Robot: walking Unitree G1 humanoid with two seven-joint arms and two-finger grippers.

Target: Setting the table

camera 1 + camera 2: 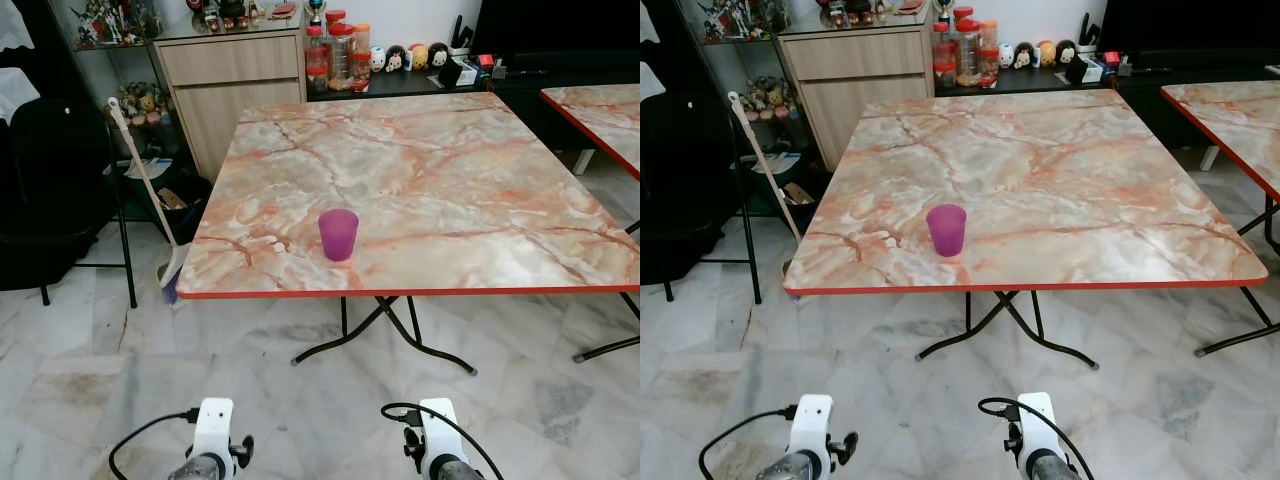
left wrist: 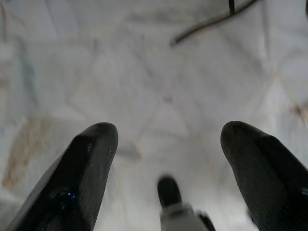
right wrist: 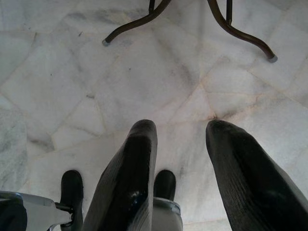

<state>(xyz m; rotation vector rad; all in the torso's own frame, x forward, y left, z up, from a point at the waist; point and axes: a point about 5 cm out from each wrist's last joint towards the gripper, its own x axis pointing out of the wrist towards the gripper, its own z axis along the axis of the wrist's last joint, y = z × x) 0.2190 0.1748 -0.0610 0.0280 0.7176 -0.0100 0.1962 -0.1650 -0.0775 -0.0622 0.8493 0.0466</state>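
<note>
Cup (image 1: 338, 234), purple and translucent, stands upright on the marble-patterned counter (image 1: 450, 170) near its red front edge, left of centre, well apart from both end effectors. Left eye view: both arms hang low before the counter, the left wrist (image 1: 212, 440) and right wrist (image 1: 440, 440) showing at the bottom edge over the marble floor (image 1: 300, 410). A broom (image 1: 150, 200) leans beside the counter's left side; a wooden cabinet (image 1: 225, 85) stands behind. Left wrist view: the left end effector (image 2: 168, 144) points down at the floor, its fingers (image 2: 82, 168) spread wide, holding nothing. Right wrist view: the right end effector (image 3: 180, 159) points at the floor near the counter's legs (image 3: 240, 33), fingers (image 3: 132, 163) moderately apart, empty.
</note>
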